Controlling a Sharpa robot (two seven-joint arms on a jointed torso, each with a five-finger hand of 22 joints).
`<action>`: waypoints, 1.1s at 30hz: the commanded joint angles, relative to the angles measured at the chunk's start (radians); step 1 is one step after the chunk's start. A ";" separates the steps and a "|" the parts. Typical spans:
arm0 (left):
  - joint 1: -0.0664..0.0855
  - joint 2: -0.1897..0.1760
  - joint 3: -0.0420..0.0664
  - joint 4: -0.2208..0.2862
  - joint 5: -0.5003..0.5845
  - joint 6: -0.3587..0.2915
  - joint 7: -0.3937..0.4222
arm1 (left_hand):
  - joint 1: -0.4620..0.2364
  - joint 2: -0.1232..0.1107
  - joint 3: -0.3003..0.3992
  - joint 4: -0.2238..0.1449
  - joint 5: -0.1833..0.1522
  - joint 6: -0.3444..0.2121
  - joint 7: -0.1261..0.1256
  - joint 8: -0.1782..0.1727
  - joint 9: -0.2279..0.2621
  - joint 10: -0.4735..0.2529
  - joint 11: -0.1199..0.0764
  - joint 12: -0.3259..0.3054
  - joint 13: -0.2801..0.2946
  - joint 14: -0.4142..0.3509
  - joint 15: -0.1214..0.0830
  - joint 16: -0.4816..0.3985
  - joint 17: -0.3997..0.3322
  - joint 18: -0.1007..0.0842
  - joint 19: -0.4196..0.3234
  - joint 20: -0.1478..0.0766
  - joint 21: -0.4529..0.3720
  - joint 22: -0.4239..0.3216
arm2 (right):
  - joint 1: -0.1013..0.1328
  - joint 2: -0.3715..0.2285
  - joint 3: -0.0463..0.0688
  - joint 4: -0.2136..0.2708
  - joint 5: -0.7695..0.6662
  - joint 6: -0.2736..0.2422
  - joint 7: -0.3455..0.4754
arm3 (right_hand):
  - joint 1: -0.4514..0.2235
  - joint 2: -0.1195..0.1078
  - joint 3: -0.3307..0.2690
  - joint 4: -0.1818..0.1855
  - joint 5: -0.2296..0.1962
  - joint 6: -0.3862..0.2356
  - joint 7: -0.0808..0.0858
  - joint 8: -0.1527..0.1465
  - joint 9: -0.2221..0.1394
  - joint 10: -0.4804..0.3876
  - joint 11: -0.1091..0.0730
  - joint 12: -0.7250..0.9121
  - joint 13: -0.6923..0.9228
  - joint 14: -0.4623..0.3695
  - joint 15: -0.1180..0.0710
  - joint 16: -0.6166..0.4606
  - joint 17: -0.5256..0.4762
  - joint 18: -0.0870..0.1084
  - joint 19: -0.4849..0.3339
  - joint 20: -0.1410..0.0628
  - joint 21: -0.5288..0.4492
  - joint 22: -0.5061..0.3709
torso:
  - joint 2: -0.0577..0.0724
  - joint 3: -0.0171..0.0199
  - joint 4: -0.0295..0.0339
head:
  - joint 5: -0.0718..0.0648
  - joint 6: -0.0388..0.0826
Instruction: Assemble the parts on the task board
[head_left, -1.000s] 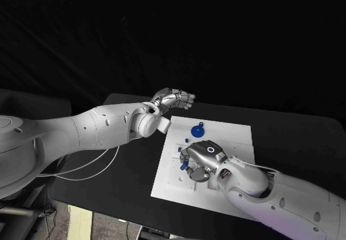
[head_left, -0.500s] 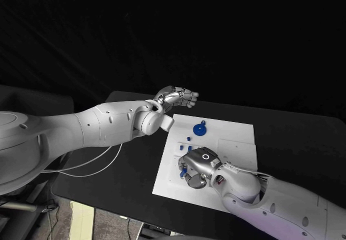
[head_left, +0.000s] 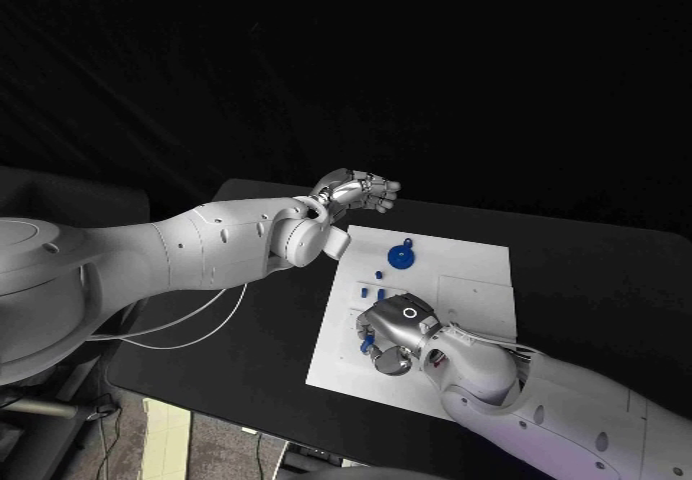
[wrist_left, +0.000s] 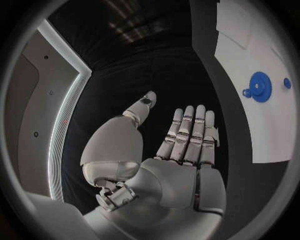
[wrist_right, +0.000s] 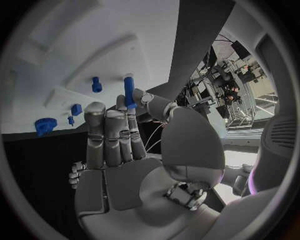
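One task board (head_left: 476, 290) carries five blue parts (wrist_right: 129, 91).

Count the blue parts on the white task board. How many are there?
6: a gear at the task board's far end, a small piece beyond it, another nearer, two pegs mid-board, one at the right hand's fingertips. Others may hide under it.

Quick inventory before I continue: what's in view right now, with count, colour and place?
task board: one, white, middle of the table.
table: one, black, under the board.
gear: one, blue, round, far end of the board.
small parts: several, blue, on the board between gear and right hand.
peg: one, blue, at the right hand's fingertips; grip unclear.
cables: two, white, under the left arm.
left hand: silver, empty, beyond the board's far corner.
right hand: silver, over the board's near part.
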 joint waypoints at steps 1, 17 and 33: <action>0.002 0.001 0.001 0.001 0.005 0.008 0.013 | -0.001 0.003 -0.005 0.001 -0.006 0.002 0.012 0.004 -0.001 0.002 0.001 0.003 -0.001 0.004 -0.001 -0.003 0.002 0.015 0.008 -0.001 -0.005 0.001 | -0.002 0.001 -0.001 -0.002 -0.017 0.020 -0.001 | 0.001 0.007 0.008 0.000 0.000 0.008 0.002 0.003 0.002 0.038 -0.009 0.003 0.002 -0.007 -0.012 -0.002 0.000 0.100 -0.002 -0.005 0.007 0.017 | 0.000 -0.0005 -0.0001 | 0.002 -0.002; 0.002 -0.002 0.001 0.003 0.005 0.010 0.012 | 0.000 0.003 -0.005 0.001 -0.006 0.003 0.012 0.004 -0.002 0.002 0.001 0.003 -0.001 0.004 -0.001 -0.003 0.002 0.015 0.009 -0.001 -0.006 0.001 | -0.003 -0.006 -0.002 -0.004 -0.026 0.036 -0.009 | 0.000 0.008 0.008 -0.001 0.000 0.008 0.002 0.003 0.002 0.038 -0.009 0.003 0.003 -0.007 -0.012 -0.002 0.000 0.100 -0.002 -0.006 0.007 0.017 | 0.000 -0.0005 -0.0010 | 0.005 -0.008; 0.002 -0.002 0.001 0.003 0.005 0.010 0.012 | 0.000 0.003 -0.005 0.001 -0.006 0.003 0.012 0.005 -0.002 0.002 0.001 0.003 -0.001 0.003 -0.001 -0.004 0.002 0.015 0.009 -0.001 -0.007 0.002 | -0.003 -0.004 -0.003 -0.002 -0.031 0.053 -0.011 | -0.001 0.008 0.008 -0.003 0.000 0.008 0.001 0.003 0.003 0.039 -0.009 0.003 0.004 -0.007 -0.012 -0.002 0.000 0.100 -0.002 -0.006 0.008 0.018 | 0.000 -0.0004 -0.0009 | 0.005 -0.010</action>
